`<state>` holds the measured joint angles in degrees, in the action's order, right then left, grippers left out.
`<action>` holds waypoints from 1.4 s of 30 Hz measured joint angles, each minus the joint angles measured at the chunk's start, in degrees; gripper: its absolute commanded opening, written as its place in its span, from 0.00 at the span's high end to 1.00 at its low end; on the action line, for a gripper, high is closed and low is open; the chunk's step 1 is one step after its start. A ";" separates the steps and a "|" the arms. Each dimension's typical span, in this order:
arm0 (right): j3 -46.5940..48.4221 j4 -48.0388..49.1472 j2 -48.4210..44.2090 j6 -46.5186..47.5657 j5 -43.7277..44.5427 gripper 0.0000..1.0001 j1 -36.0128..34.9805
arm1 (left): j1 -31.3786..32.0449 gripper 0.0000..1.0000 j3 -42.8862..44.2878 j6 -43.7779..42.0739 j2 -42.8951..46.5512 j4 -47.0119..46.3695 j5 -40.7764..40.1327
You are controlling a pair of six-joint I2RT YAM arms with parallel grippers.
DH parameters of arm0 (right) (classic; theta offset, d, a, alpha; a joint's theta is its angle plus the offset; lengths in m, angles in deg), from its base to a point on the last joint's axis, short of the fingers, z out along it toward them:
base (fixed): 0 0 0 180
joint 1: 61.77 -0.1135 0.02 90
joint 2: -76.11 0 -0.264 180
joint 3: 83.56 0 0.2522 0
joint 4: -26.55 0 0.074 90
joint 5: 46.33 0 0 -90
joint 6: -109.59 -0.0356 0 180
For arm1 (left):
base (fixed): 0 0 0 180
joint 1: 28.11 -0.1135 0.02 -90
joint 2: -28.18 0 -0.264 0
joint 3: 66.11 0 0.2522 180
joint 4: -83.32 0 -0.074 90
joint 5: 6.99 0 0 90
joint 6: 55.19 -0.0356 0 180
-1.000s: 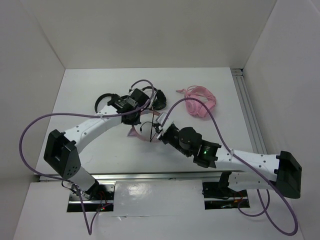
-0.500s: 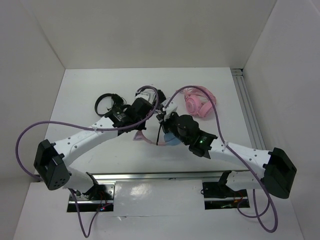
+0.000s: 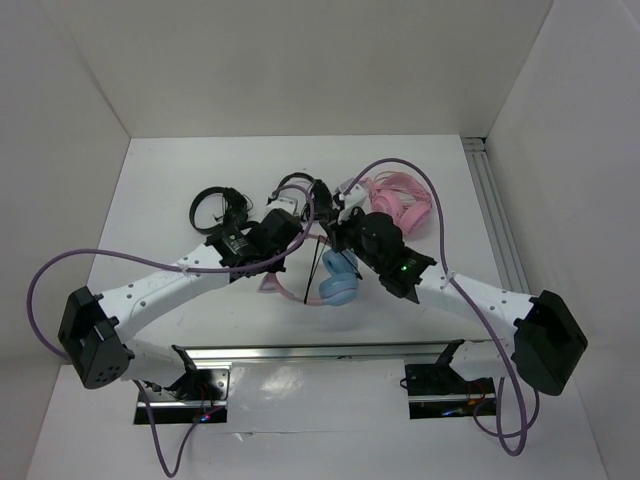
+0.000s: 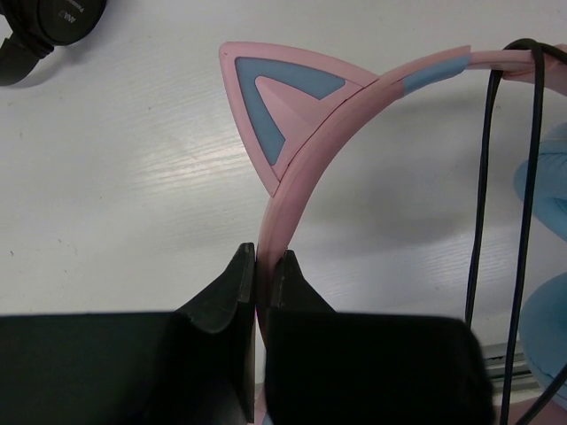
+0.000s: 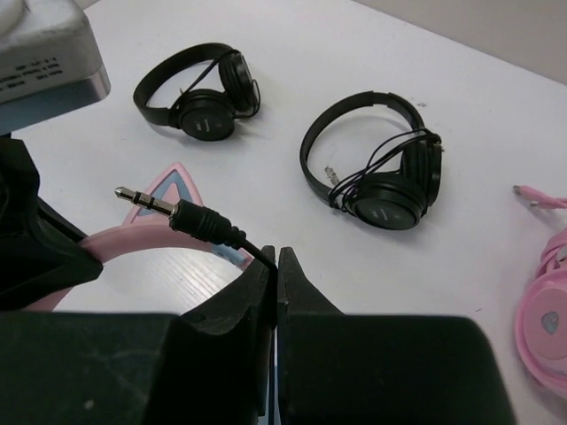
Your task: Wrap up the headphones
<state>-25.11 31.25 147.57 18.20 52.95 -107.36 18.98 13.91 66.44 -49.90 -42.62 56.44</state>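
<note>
Pink along the thin band, light blue on the cups: makes the headphones (image 3: 338, 283) easy to pick out, toward the near side of the table (image 3: 180, 190), between the two arms. Finds the left gripper (image 4: 263, 266) clenched on that band, just below a cat ear (image 4: 266, 97) with a blue inset. Shows two runs of black cable (image 4: 483, 221) draped over the band to the right of the ear, beside a blue cup. Finds the right gripper (image 5: 273, 263) pinched tight on the cable just behind its plug (image 5: 164, 205), with the plug jutting left above the pink band. Cannot tell from above whether the cups rest on the table or hang a little off it. Farther out, shows a black pair (image 5: 199, 93) lying to the left and a second black pair (image 5: 390, 168) beside it, its own cable bundled at a cup. Places a pink headset (image 3: 395, 200) farther right, partly behind the right arm.
</note>
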 measured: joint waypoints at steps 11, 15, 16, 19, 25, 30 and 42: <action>2.80 -0.07 6.99 -1.81 -4.85 0.97 1.49 | 0.33 1.00 -1.01 -2.01 5.38 -0.87 2.58; 4.31 0.26 7.96 -2.93 -8.87 0.87 2.95 | 0.31 1.00 -1.75 -3.02 7.23 -1.31 1.75; 4.52 0.83 8.35 -2.86 -9.05 0.84 3.50 | 0.31 1.00 -1.92 -3.43 7.67 -1.05 1.99; 4.81 1.25 9.66 -3.80 -10.91 0.82 5.90 | 0.66 1.00 -2.43 -4.66 9.11 -0.04 2.91; 6.14 0.79 10.86 -4.42 -14.05 0.78 6.75 | 0.63 1.00 -2.95 -6.01 9.62 0.48 3.23; 7.21 0.83 12.07 -3.69 -12.63 0.53 8.13 | 1.20 1.00 -2.95 -7.02 9.60 3.02 5.44; 10.54 -0.63 14.38 -3.69 -11.17 0.44 13.46 | 1.90 1.00 -1.97 -9.22 7.78 9.18 10.99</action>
<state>-14.58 30.62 161.95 14.51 41.78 -93.89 20.88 11.95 57.22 -42.12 -33.44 67.44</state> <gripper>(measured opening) 0.547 0.120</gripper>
